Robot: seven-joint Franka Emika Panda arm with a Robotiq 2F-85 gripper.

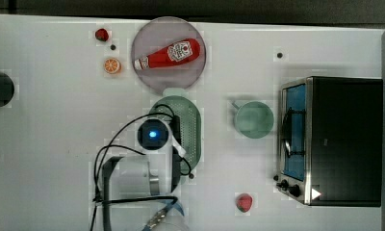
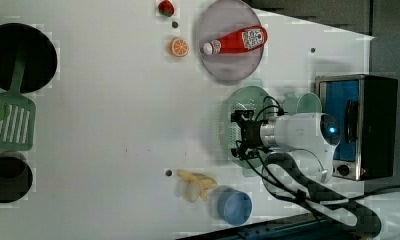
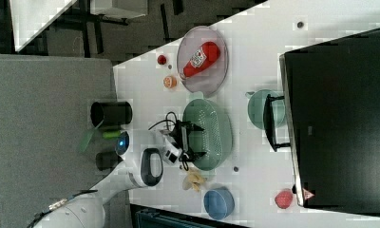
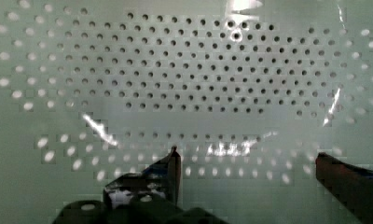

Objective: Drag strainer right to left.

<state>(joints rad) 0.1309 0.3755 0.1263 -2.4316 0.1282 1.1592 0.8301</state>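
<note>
The strainer, a pale mint-green oval basin with a holed bottom, lies mid-table in the top view, just below the plate. It also appears as the strainer in the left view and the strainer in the right view. My gripper points down into the basin near the wall on the right view's left side, fingers spread wide. In the wrist view the gripper hangs open over the dotted strainer bottom, with nothing between the fingertips. From above, my wrist covers the strainer's side on the top view's left.
A grey-lilac plate with a ketchup bottle touches the strainer's far end. A green cup and a toaster oven stand on the top view's right. A banana, blue bowl, orange slice and strawberries lie around.
</note>
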